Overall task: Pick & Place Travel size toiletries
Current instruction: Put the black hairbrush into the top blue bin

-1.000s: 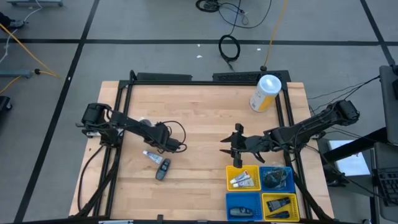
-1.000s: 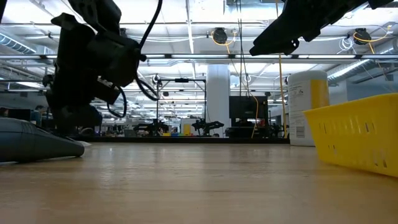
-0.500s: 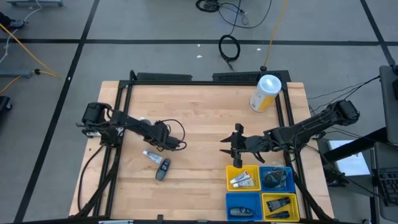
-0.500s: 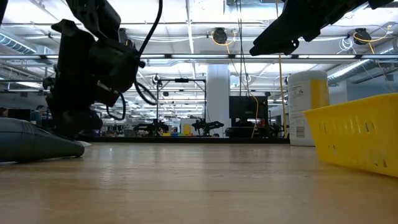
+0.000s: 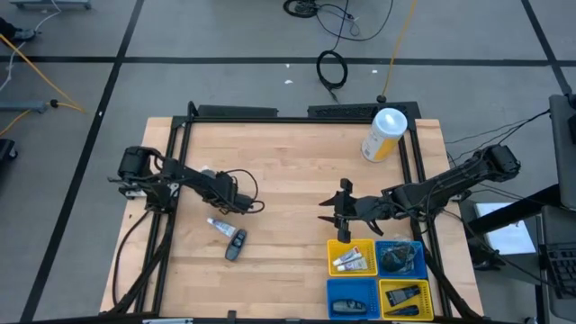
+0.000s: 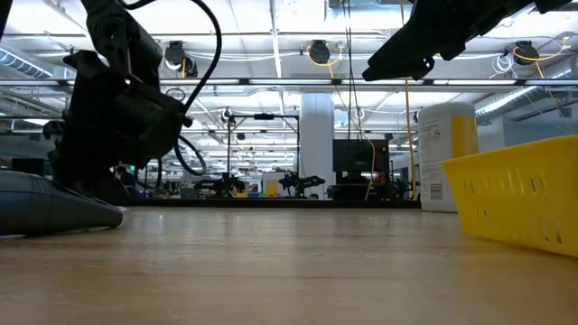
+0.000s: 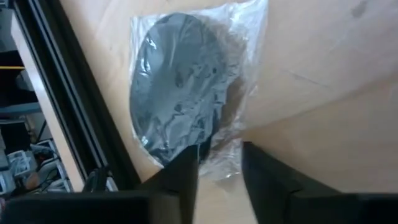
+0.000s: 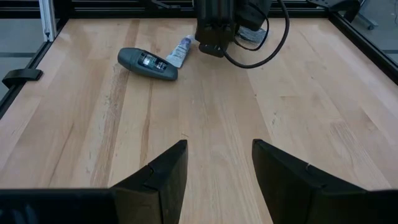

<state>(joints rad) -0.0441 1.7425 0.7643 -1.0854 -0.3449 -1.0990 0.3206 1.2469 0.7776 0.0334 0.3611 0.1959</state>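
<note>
A greyish round piece in clear wrap [image 7: 177, 81] lies flat on the wood beside the left frame rail and shows small in the high view [image 5: 206, 171]. My left gripper [image 7: 219, 163] [image 5: 219, 184] is over it, fingers a little apart at the wrap's near edge. A white tube [image 5: 219, 227] [image 8: 181, 50] and a dark grey oblong piece [image 5: 235, 245] [image 8: 147, 63] [image 6: 54, 203] lie on the table nearby. My right gripper [image 5: 340, 209] [image 8: 217, 163] hangs open above mid-table, holding nothing. My left gripper comes at the clear wrap's edge [image 7: 222, 152] from above, pointing down, with one finger on either side of it. I cannot tell whether the fingertips touch the wrap. The round piece lies flat on the table.
Four small bins sit at the near right: a yellow one [image 5: 363, 245] with white tubes, a blue one [image 5: 421, 261], another blue [image 5: 333, 290] and another yellow [image 5: 430, 297]. A white-and-yellow canister [image 5: 384, 135] [image 6: 447, 153] stands at the far right. Black frame rails [image 5: 176, 162] border the table.
My left gripper has moved toward the table's left and far edges, away from the tube and oblong piece and toward the wrapped round piece. The tube and oblong piece have stayed where they were.
</note>
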